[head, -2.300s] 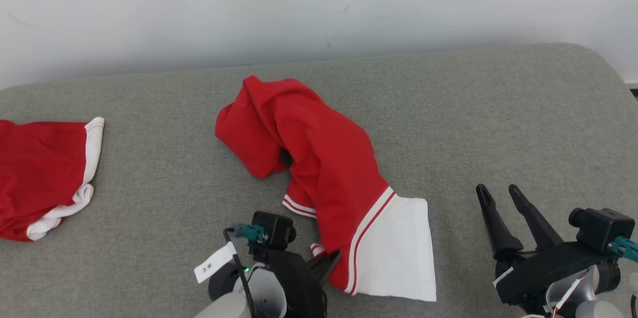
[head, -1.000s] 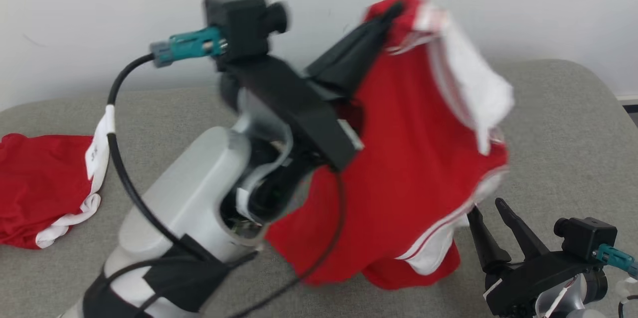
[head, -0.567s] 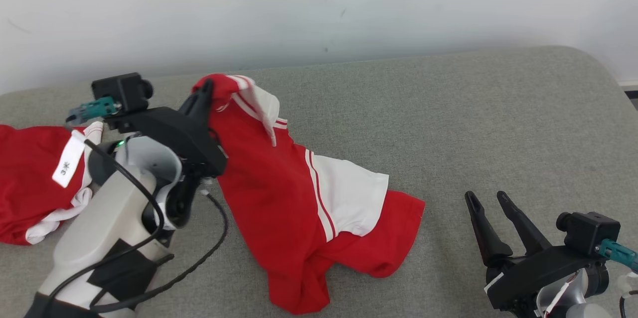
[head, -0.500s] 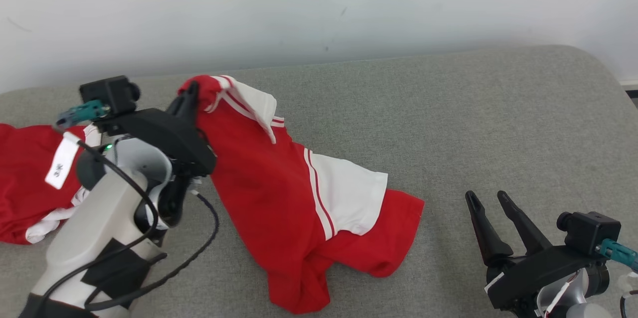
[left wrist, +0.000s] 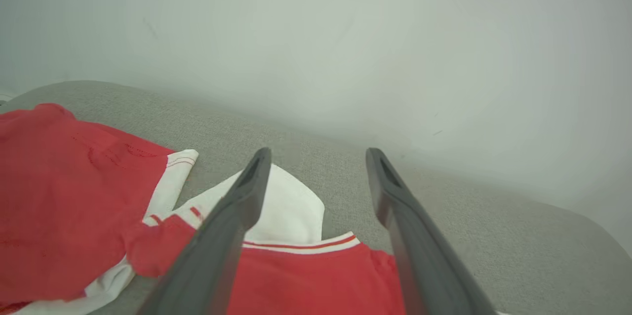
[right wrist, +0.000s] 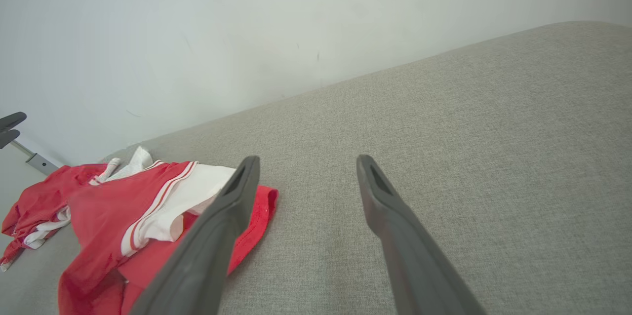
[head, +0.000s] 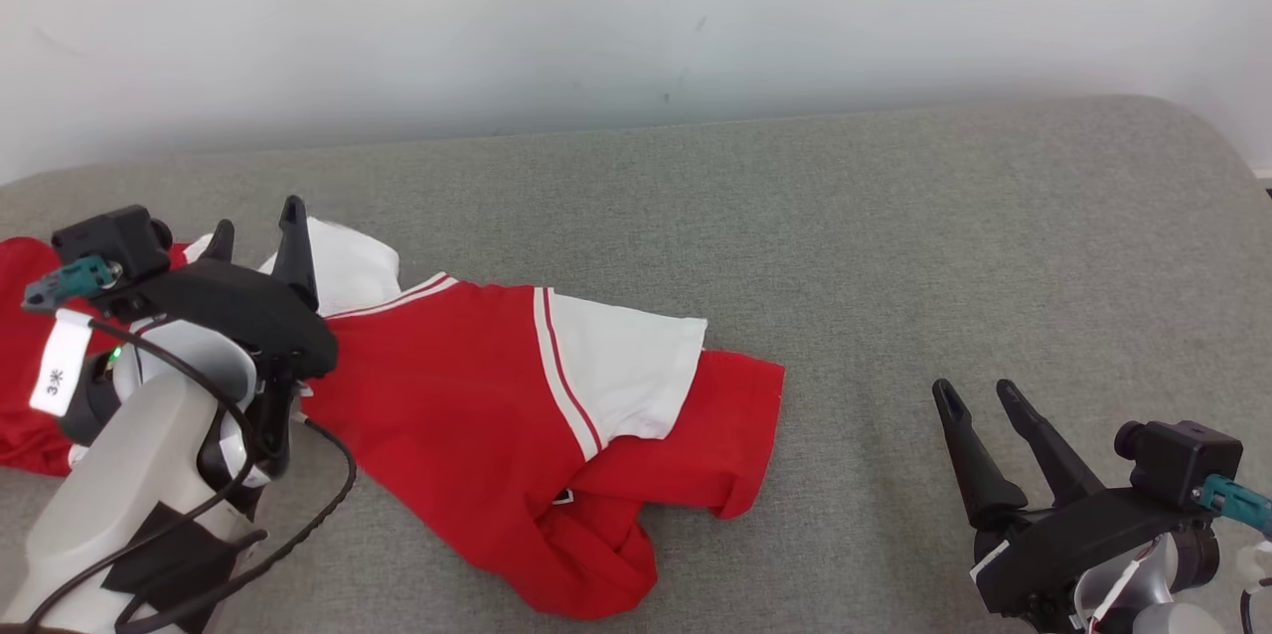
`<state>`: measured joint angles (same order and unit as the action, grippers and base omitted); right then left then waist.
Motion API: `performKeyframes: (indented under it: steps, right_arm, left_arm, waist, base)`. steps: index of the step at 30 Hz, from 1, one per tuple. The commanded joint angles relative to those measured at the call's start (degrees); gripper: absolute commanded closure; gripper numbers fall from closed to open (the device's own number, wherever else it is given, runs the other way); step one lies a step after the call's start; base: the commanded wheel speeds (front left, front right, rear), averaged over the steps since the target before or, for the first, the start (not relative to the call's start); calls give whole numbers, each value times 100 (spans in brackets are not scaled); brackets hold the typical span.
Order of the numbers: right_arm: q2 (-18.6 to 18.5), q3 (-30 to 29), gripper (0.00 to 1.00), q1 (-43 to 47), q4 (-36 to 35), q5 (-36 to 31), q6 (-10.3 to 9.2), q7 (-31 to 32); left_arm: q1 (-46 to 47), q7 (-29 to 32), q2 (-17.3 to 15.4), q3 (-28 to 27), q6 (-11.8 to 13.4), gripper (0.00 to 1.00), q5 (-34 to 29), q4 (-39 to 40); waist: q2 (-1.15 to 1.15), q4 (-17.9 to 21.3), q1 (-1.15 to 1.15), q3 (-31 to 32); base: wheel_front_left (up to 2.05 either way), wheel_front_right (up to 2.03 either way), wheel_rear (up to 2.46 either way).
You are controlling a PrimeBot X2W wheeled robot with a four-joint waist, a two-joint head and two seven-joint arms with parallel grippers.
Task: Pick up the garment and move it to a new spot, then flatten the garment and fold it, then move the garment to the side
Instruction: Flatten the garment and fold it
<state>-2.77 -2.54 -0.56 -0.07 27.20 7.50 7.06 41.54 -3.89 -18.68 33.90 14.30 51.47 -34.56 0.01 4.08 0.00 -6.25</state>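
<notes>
The garment (head: 467,396) is a red shirt with white sleeves and striped trim, lying crumpled on the grey cushion left of centre. My left gripper (head: 256,219) hovers open over its white upper-left end, with nothing between the fingers. In the left wrist view the left gripper (left wrist: 318,152) stands open just above the garment (left wrist: 306,280), its white flap (left wrist: 289,209) showing between the fingers. My right gripper (head: 974,388) rests open at the lower right, well clear of the cloth. The right wrist view has the right gripper (right wrist: 306,159) pointing past the garment (right wrist: 108,206) on its left.
A second red and white garment (head: 20,356) lies at the far left, partly behind my left arm, touching or nearly touching the first one (left wrist: 64,196). The grey padded surface (head: 894,246) stretches bare to the right. A white wall (head: 596,8) bounds the back.
My left gripper carried the garment up and over to the left, lowered it, then opened and let go. The garment now lies spread further left. The right arm stayed put.
</notes>
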Motion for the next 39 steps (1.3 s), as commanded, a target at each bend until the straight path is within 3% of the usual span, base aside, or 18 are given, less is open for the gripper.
performKeyframes:
  steps: [1, 11, 22, 29, 39]
  right_arm:
    - [-22, -37, 0, -27, -1, -27, -2, 4]
    - [-22, -50, 0, 58, 6, 10, -2, 18]
    - [-22, -4, 0, 36, 78, 76, -2, -30]
    - [-22, 33, 0, 6, 109, 102, -2, -61]
    - [-22, 53, 0, -29, 138, 109, -2, -108]
  left_arm:
    - [-112, -22, -56, 24, -15, 0, -3, 14]
    - [-387, 271, 27, 517, -171, 0, -192, 705]
    - [-598, 1301, 199, 1535, -285, 0, -465, 1495]
    - [-665, 1696, 302, 1938, -287, 0, -570, 1613]
    - [-673, 2042, 276, 2322, -72, 0, -843, 1222]
  waist:
    - [-1, -47, 0, 23]
    - [-1, -205, 0, 93]
    - [-1, -113, 0, 115]
    - [-1, 27, 0, 99]
    - [-1, 232, 0, 21]
  base:
    - [0, 0, 0]
    - [0, 0, 0]
    - [0, 0, 0]
    - [0, 0, 0]
    - [0, 0, 0]
